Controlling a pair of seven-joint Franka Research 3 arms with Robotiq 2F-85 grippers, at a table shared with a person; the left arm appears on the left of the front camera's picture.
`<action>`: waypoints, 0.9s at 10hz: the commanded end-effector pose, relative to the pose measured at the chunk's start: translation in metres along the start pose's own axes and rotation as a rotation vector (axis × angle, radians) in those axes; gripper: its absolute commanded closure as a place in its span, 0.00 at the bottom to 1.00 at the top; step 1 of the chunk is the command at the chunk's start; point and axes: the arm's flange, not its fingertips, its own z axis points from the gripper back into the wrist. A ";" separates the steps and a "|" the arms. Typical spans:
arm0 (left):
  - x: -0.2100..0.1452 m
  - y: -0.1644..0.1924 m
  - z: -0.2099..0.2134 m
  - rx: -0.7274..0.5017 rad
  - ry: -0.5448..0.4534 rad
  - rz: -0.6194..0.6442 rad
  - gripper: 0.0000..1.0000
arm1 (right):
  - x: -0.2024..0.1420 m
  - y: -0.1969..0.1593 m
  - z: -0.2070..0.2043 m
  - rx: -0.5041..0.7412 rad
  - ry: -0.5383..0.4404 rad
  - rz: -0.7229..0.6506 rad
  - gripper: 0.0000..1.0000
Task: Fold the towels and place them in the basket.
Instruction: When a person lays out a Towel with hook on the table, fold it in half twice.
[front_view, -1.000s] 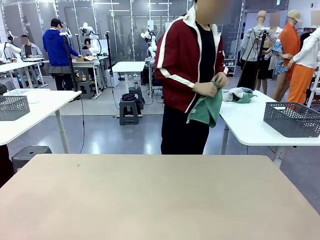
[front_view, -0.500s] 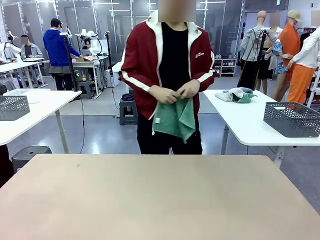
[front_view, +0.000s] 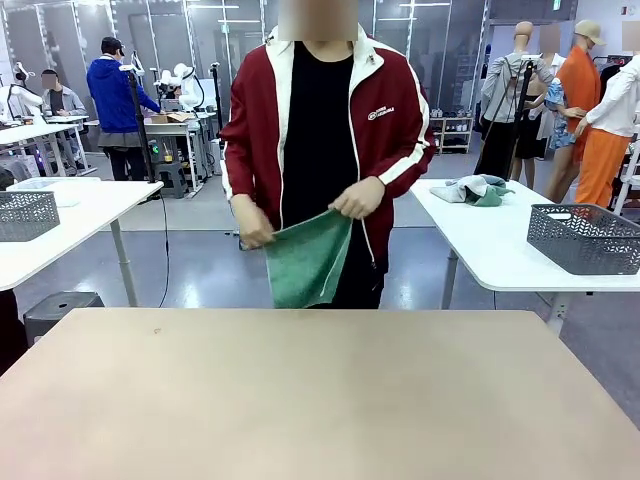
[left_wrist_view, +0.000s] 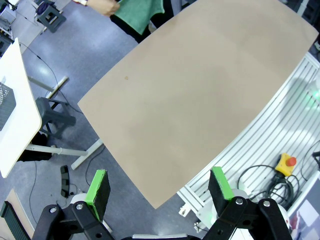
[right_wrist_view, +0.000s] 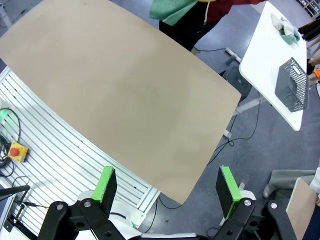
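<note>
A person in a red jacket stands at the far side of the tan table (front_view: 320, 400) and holds a mint-green towel (front_view: 307, 262) spread between both hands, above the far edge. The same towel (left_wrist_view: 136, 13) appears at the top of the left wrist view and again (right_wrist_view: 169, 10) at the top of the right wrist view. More towels (front_view: 478, 189) lie in a heap on the white side table at the right, near a dark grey mesh basket (front_view: 585, 237). My left gripper (left_wrist_view: 160, 187) hangs open high above the table's near edge. My right gripper (right_wrist_view: 167, 187) is open too, with nothing between its fingers.
A white side table (front_view: 60, 215) at the left carries another grey mesh basket (front_view: 27, 214). Along the tan table's near edge runs a white slatted base with cables and a red stop button (right_wrist_view: 16, 150). Other people work at benches far behind.
The person has turned from the right side table to face me, stepped left, and drawn the bunched towel out flat between both hands. Neither gripper has moved.
</note>
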 end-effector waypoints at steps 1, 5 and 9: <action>0.001 0.000 0.001 0.000 -0.005 -0.001 0.00 | -0.005 0.004 0.007 -0.007 -0.011 0.003 0.00; 0.001 0.000 0.001 0.000 -0.005 -0.001 0.00 | -0.005 0.004 0.007 -0.007 -0.011 0.003 0.00; 0.001 0.000 0.001 0.000 -0.005 -0.001 0.00 | -0.005 0.004 0.007 -0.007 -0.011 0.003 0.00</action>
